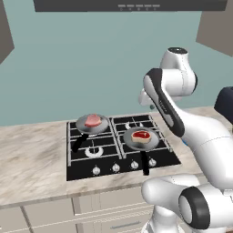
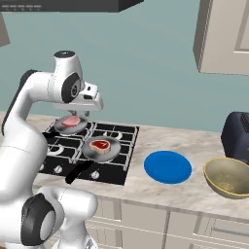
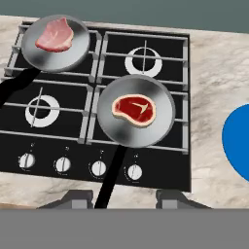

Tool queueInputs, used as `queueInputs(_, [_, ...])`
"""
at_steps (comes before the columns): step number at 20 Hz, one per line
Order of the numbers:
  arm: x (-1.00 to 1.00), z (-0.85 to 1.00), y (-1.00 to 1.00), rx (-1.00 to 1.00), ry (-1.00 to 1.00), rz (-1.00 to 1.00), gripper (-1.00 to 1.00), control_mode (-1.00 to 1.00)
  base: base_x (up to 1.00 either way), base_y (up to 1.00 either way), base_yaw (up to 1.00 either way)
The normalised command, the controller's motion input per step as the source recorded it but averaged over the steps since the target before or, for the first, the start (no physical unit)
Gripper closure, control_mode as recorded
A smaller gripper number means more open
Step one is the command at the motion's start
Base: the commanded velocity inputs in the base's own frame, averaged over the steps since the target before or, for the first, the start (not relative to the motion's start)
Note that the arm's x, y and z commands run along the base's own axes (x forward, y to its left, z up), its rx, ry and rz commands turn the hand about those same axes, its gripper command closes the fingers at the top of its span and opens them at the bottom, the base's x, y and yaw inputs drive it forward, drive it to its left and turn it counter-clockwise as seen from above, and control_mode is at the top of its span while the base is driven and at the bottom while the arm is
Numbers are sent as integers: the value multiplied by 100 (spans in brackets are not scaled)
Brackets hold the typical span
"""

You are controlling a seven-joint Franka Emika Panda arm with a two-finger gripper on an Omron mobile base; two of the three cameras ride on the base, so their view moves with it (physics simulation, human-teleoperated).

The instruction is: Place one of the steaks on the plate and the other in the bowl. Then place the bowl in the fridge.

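From the left base view I see the gas hob [image 1: 119, 148] set in a marbled counter [image 1: 32, 159]. Two grey frying pans sit on it: the far-left pan [image 1: 93, 124] carries the pale pink steak [image 1: 93, 120], and the near-right pan [image 1: 141, 138] carries the deeper red steak [image 1: 141, 136] with its whitish fat rim. The arm's upper links cover the area to the right of the hob, so I can't make out the fingers here.

From the right base view, the hand hangs high over the right side of the hob, nearer the pan with the red steak. To the right of the hob the blue plate [image 2: 168, 167] lies flat on the counter, and further right the olive bowl [image 2: 228, 177] stands beside it, apart from it, with a dark toaster [image 2: 237, 134] behind.

In the hand view I'm looking down on the hob. The gripper [image 3: 124, 198] shows its two dark tips at the bottom edge, set apart with nothing between them, either side of the red steak's pan handle [image 3: 111, 176] well below. The plate's edge shows at the right.
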Motion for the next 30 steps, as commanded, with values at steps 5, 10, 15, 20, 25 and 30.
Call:
queueInputs(5, [-22, -12, -2, 0, 1, 2, -100, -100, 0, 0, 0])
queueInputs(10, [-21, -27, 0, 0, 0, 6, -100, -100, 0, 0, 0])
queueInputs(15, [0, -39, 0, 0, 3, 11, -100, -100, 0, 0, 0])
queueInputs(20, [0, -32, -13, 0, 6, 20, -100, -100, 0, 0, 0])
queueInputs(25, [0, -35, -15, -7, 5, 10, -100, -100, 0, 0, 0])
queueInputs(30, [0, -41, -16, -4, 6, 5, -100, -100, 0, 0, 0])
